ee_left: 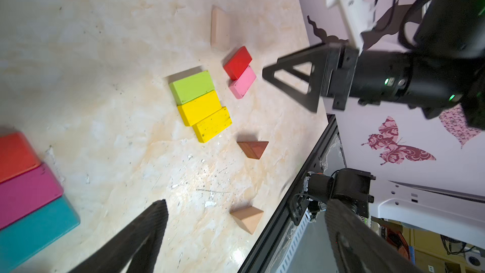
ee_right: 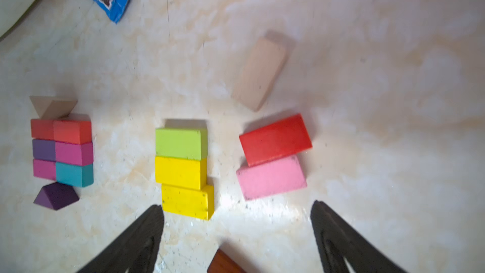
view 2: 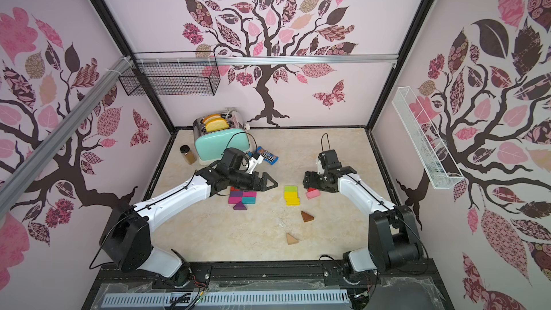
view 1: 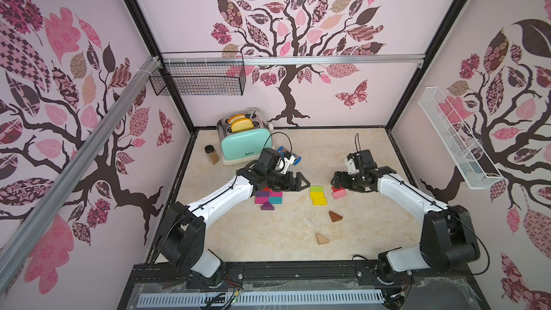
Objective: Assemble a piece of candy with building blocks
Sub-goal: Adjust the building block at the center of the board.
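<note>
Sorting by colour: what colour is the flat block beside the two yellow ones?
Lime-green block; right wrist view shows it best.

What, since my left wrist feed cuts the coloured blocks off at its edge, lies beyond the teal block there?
Observer: A purple triangle lies right up against the teal block, on the side nearer the robot's base.
Operator: And at the opposite end of that group?
Observer: A tan triangle, not the loose one you see, lies against the red blocks.
Operator: Anything behind the left arm?
Observer: A blue M&M's packet lies beside the mint toaster.
</note>
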### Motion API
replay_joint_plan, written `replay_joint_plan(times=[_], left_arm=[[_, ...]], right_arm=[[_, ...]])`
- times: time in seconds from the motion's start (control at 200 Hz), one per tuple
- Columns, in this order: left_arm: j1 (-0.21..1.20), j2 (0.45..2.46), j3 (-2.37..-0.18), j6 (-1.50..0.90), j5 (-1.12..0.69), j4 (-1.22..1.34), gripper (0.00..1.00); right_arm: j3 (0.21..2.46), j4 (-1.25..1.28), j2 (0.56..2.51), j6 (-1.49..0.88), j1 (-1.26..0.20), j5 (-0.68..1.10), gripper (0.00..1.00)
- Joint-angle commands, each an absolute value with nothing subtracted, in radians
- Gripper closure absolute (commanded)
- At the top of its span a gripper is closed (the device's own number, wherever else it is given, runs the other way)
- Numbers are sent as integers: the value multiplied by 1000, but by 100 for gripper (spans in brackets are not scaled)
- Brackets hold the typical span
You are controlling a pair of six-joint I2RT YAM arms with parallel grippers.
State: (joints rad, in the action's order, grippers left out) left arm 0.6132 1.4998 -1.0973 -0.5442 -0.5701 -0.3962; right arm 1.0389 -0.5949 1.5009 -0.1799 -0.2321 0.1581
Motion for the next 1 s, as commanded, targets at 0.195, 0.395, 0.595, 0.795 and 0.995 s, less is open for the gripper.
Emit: replay_joint_plan(times=[0.195,0.395,0.595,0.795,0.995], left_arm=[[583,1392,-1065,-537,-512,-444,2],[581,1397,-1060,-541,-516,-439,2],[579,1392,-1042,-540,-521,-430,2],[573,1408,-1018,-551,-538,-390,2],[573,1415,-1028,-542,-555,-388,2]], right_arm=[[1387,-615,1862,-38,-232,-46,10],[1533,-687,2025,-2,-232,-57,14],[1543,-730,2074,28,-235,-95,18],[1452,-723,2012,34,-235,-109,29],[1384,-713,1968,6,-235,-93,41]])
